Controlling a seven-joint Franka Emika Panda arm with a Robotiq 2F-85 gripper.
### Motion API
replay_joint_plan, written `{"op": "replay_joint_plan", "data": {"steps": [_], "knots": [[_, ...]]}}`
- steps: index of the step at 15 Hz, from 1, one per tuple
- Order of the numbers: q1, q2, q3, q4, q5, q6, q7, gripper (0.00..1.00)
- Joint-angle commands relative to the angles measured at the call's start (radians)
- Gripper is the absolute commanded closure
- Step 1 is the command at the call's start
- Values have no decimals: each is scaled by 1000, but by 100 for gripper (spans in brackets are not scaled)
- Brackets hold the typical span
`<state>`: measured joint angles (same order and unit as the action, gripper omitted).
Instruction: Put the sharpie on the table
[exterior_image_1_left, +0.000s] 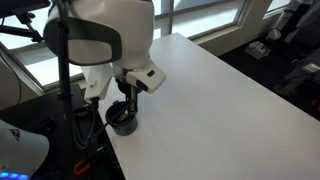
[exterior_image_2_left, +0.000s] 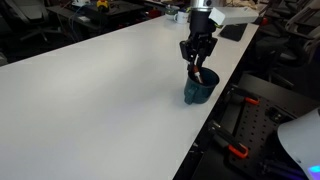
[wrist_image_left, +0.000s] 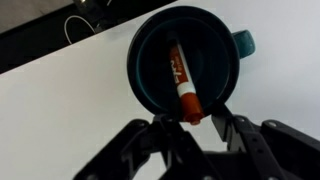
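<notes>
The sharpie (wrist_image_left: 181, 82) leans inside a dark round cup (wrist_image_left: 148, 60), its orange-red end sticking up over the rim toward me. The cup stands on the white table (exterior_image_2_left: 90, 100) near its edge. My gripper (wrist_image_left: 193, 128) hangs right over the cup, open, with one finger on each side of the sharpie's upper end and a gap to both. In both exterior views the gripper (exterior_image_2_left: 198, 62) (exterior_image_1_left: 128, 98) reaches down onto the cup (exterior_image_2_left: 200, 92) (exterior_image_1_left: 123, 121). The sharpie's reddish tip (exterior_image_2_left: 201, 75) shows between the fingers.
The table edge (exterior_image_1_left: 108, 140) runs close beside the cup. Black stands and cables (exterior_image_1_left: 80, 125) are off that edge. The white top (exterior_image_1_left: 210, 100) stretches wide on the other side of the cup. Dark equipment (exterior_image_2_left: 250, 120) sits beyond the edge.
</notes>
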<state>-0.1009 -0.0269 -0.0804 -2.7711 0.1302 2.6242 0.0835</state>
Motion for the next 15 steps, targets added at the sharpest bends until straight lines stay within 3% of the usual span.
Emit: {"op": "replay_joint_plan", "data": {"steps": [1,3,6,15], "knots": [[-5,-9,-12,-8,1,-20,7,92],[-6,-14,-17,-9,13,-23,-4,99],[-7,-20,-21,-7,40,-33,-30,95],[-49,-209,-24,-18,-122,-225,64,95]]}}
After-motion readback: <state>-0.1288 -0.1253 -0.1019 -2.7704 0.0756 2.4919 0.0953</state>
